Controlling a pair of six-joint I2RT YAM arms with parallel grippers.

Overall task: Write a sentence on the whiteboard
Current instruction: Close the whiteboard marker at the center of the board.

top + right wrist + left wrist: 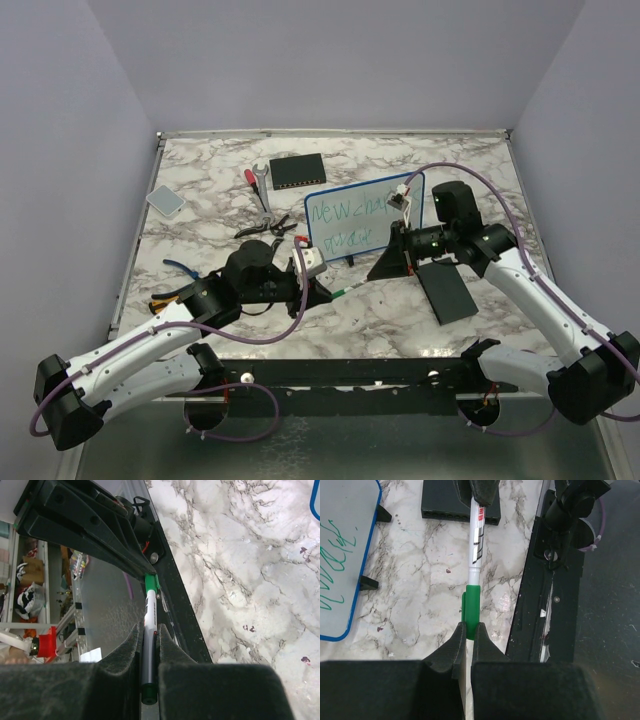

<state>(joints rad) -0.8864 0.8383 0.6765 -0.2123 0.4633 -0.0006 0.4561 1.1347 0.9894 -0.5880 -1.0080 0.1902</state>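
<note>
The whiteboard [365, 212] stands tilted at mid-table, its blue rim also showing in the left wrist view [367, 555] and as a corner in the right wrist view [316, 505]. The sentence [345, 212] is green handwriting in two lines, partly visible close up [332, 565]. In front of the board a white marker [356, 285] spans between both grippers. My left gripper [328, 293] [471, 627] is shut on its green cap [471, 607] [151, 582]. My right gripper [385, 268] [148, 630] is shut on the marker barrel [149, 650] [476, 540]. The cap covers the tip.
A black box with ports [298, 172] sits behind the board, with a wrench [262, 185], black pliers [265, 228] and a small grey pad [165, 199] to the left. A flat black pad [445, 290] lies under the right arm. The black frame rail [540, 605] runs along the table's near edge.
</note>
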